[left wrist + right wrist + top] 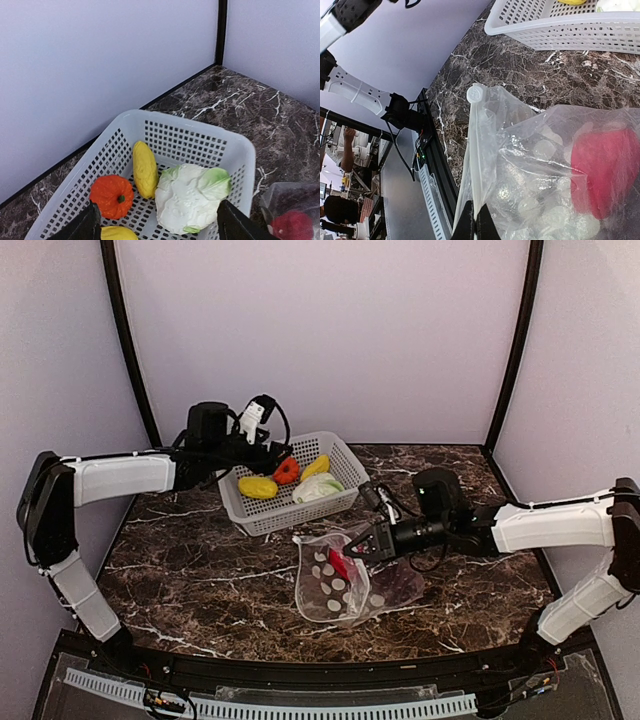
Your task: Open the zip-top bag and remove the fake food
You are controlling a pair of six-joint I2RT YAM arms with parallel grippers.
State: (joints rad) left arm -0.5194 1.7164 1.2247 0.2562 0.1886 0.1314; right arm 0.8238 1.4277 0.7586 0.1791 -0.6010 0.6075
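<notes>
The clear dotted zip-top bag [333,580] lies on the marble table in front of the basket, and the right wrist view shows it close up [530,165]. A red piece [342,563] is inside it [605,170]. My right gripper [357,548] is shut on the bag's zip edge [476,227]. My left gripper [268,453] hovers open and empty over the basket [157,231]. Two yellow pieces [144,169], an orange pumpkin [112,196] and a pale leafy cabbage [192,197] lie in the basket.
The white perforated basket [345,455] stands at the back middle of the table, and its rim shows in the left wrist view [200,125]. The bag's white zip slider [476,93] is at the end of the strip. Pale walls enclose the table on three sides.
</notes>
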